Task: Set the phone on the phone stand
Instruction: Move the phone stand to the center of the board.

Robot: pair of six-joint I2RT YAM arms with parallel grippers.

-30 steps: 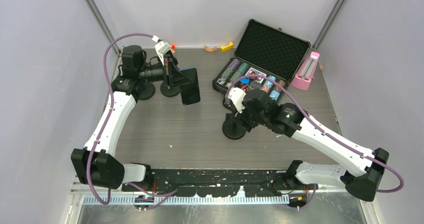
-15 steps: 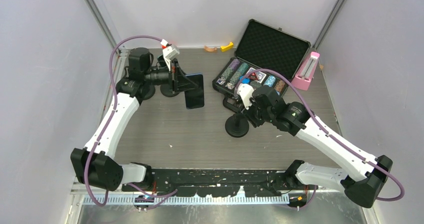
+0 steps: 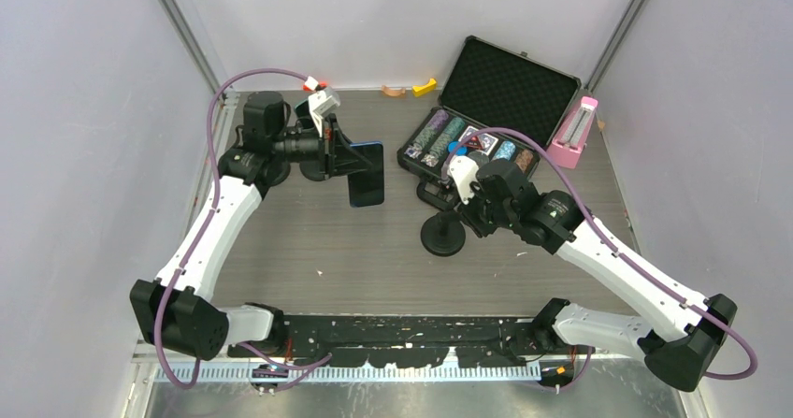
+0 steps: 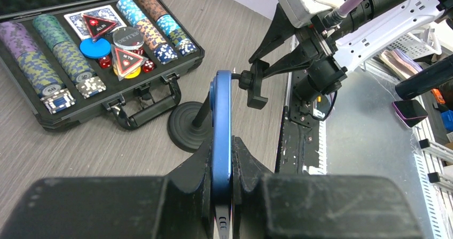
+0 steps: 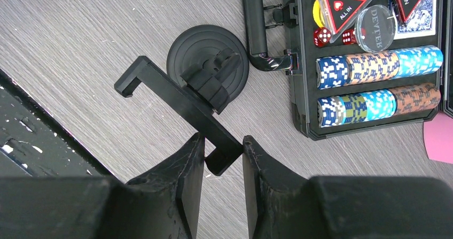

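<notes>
The phone (image 4: 220, 108), blue and seen edge-on, was held upright, clamped between the two black fingers (image 4: 195, 167) of the left gripper (image 4: 221, 156). Just past its top edge the phone stand (image 4: 187, 128) was seen, its round base set on the wood-grain table (image 4: 48, 148) just beside the handle of an open poker chip case (image 4: 37, 73). The stand's bracket was met by the right gripper (image 4: 264, 70), reaching in from the upper right. Rows of chips, cards, red dice and triangular markers were laid in the case.
</notes>
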